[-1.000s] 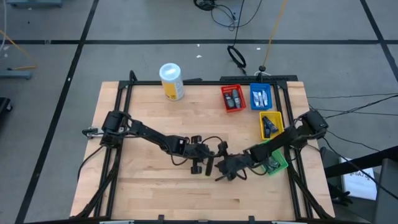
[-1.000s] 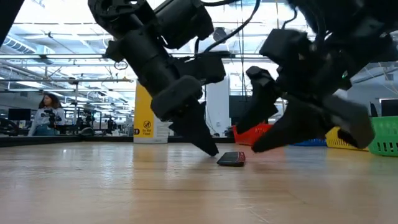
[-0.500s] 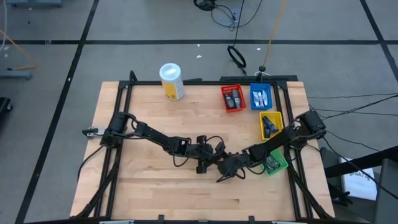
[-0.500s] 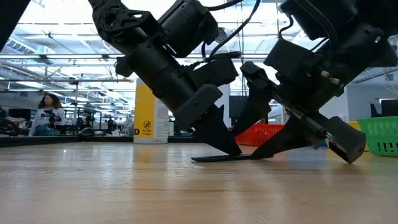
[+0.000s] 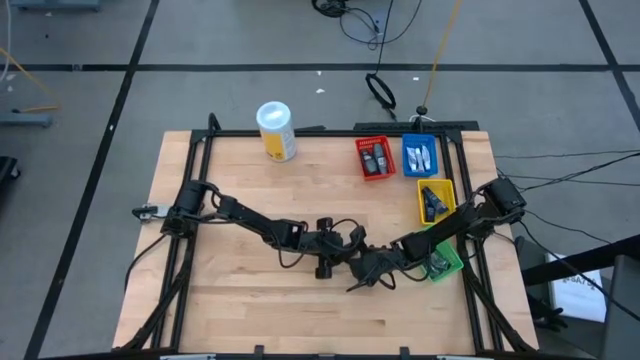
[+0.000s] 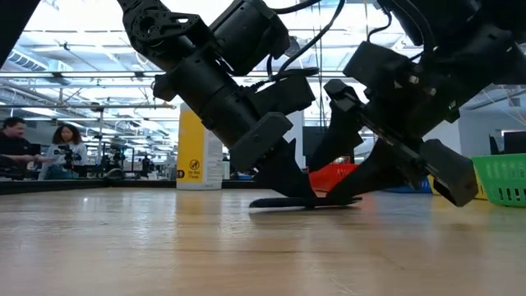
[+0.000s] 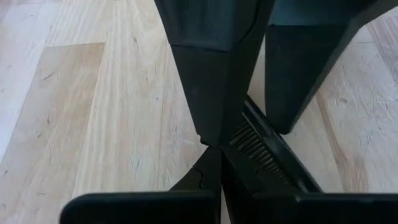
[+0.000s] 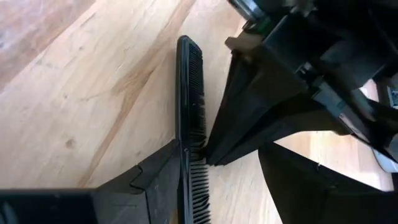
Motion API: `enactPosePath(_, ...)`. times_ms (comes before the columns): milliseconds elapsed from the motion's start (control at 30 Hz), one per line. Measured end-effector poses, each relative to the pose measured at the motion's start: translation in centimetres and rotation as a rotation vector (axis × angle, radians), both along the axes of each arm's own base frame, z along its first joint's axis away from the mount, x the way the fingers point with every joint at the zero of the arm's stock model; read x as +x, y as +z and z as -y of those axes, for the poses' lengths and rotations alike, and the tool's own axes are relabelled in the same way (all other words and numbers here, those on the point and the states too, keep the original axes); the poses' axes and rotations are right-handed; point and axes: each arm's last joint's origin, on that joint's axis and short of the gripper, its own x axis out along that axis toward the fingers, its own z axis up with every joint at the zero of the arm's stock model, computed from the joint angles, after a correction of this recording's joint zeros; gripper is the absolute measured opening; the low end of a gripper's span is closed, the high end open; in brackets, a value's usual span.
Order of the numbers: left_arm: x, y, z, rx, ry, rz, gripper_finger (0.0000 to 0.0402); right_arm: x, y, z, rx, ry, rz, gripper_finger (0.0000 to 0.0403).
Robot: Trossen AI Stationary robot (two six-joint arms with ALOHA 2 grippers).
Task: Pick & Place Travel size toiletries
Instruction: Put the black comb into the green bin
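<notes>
A black comb lies flat on the wooden table near its middle, and shows in the low view as a thin dark strip. My left gripper is shut and slants down onto the comb from the table's left. My right gripper is open and slants down from the right. It straddles the comb's near end, and the left gripper's tips stand between its fingers. Other toiletries lie in the small bins at the far right. My left gripper presses its shut fingertips down on the comb's toothed edge, about halfway along the comb. It comes slanting down from the table's left. The comb stays flat on the table. My right gripper has the inner side of one finger against the comb's smooth back edge, lying along the comb. Its other finger stands apart from the comb. It slants down from the table's right.
The red bin, blue bin, yellow bin and green bin stand along the table's right side. A tall white canister with a yellow label stands at the far edge. People sit in the room beyond the table.
My left gripper has come down onto the comb, shut all the while, and then kept still. My right gripper has rolled at the wrist and stayed open. In the low view the comb first showed as a short stub and now shows its full length.
</notes>
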Motion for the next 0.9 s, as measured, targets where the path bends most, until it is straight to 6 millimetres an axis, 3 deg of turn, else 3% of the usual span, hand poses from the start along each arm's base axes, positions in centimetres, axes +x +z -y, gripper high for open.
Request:
enactPosePath(367,0.0,0.0,0.0,0.006,-0.008,0.000,0.0005,0.0,0.1,0.0,0.008,-0.005,0.001,0.0208)
enactPosePath(900,0.0,0.0,0.0,0.015,-0.021,0.000,0.0004,0.0,-0.2,1.1,0.113,-0.045,-0.051,0.0152)
